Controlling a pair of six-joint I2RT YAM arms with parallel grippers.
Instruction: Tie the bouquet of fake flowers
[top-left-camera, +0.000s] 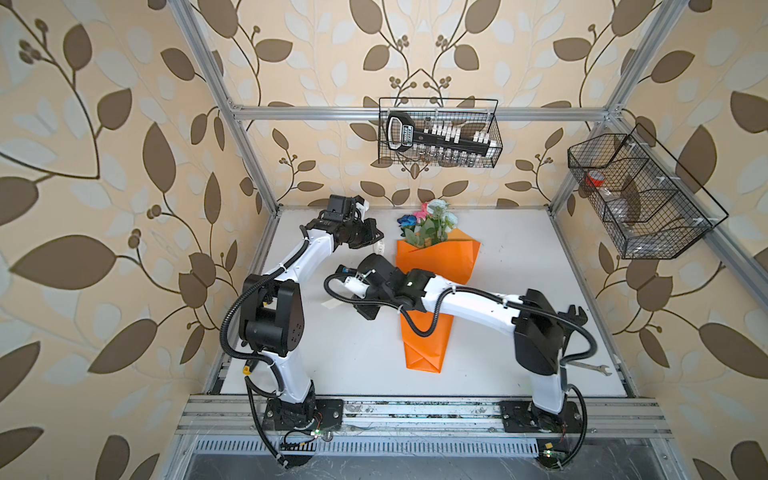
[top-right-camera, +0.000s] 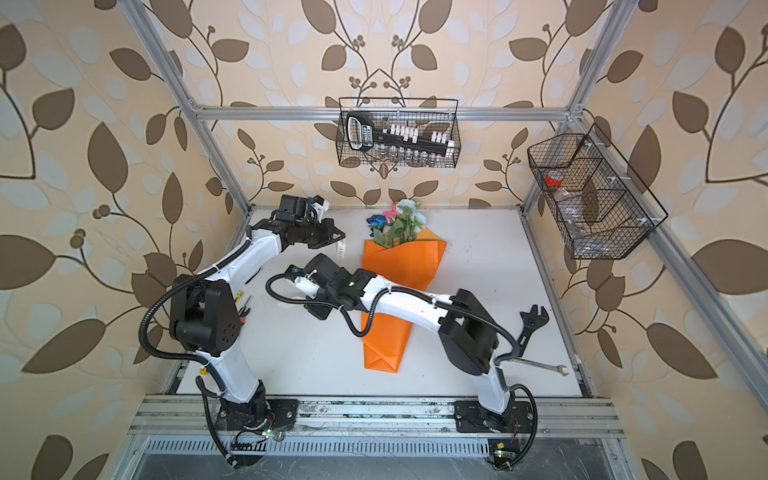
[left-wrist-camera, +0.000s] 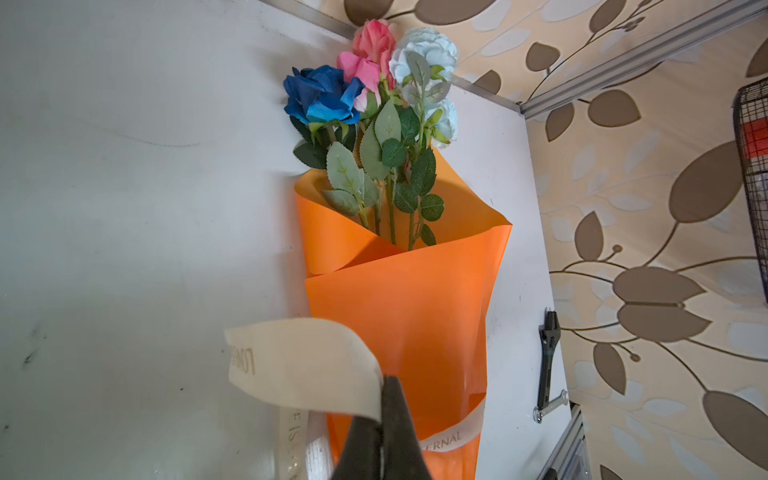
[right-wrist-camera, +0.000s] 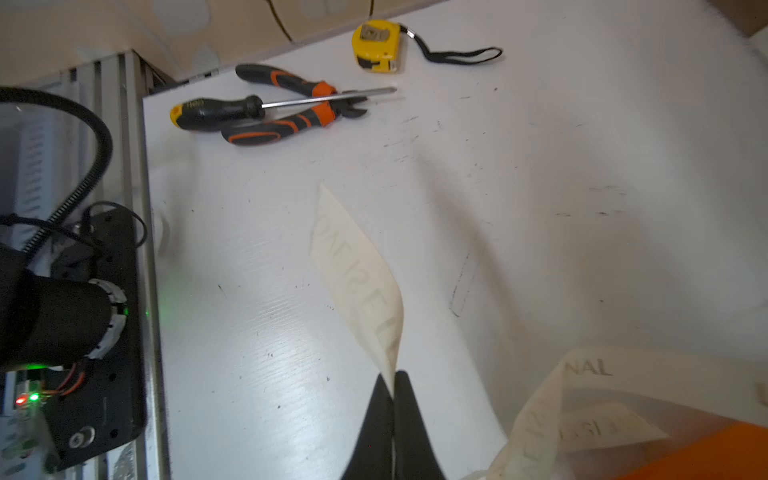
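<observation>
The bouquet of fake flowers (top-left-camera: 436, 257) (top-right-camera: 399, 266) lies on the white table, wrapped in orange paper, with its pink, pale blue and dark blue blooms (left-wrist-camera: 374, 75) toward the back wall. A cream lettered ribbon (left-wrist-camera: 453, 434) passes round the wrap's lower part. My left gripper (top-left-camera: 376, 237) (left-wrist-camera: 384, 380), left of the blooms, is shut on one ribbon end (left-wrist-camera: 303, 361). My right gripper (top-left-camera: 360, 311) (right-wrist-camera: 392, 376) reaches across the wrap's middle to its left side. It is shut on the other ribbon end (right-wrist-camera: 357, 270).
An adjustable spanner (top-left-camera: 575, 316) and a flat wrench (top-left-camera: 590, 368) lie at the table's right. Pliers (right-wrist-camera: 291, 104), a screwdriver (right-wrist-camera: 232, 112) and a yellow tape measure (right-wrist-camera: 376, 45) lie at its left. Wire baskets hang on the back rail (top-left-camera: 438, 99) and the right rail (top-left-camera: 665, 249).
</observation>
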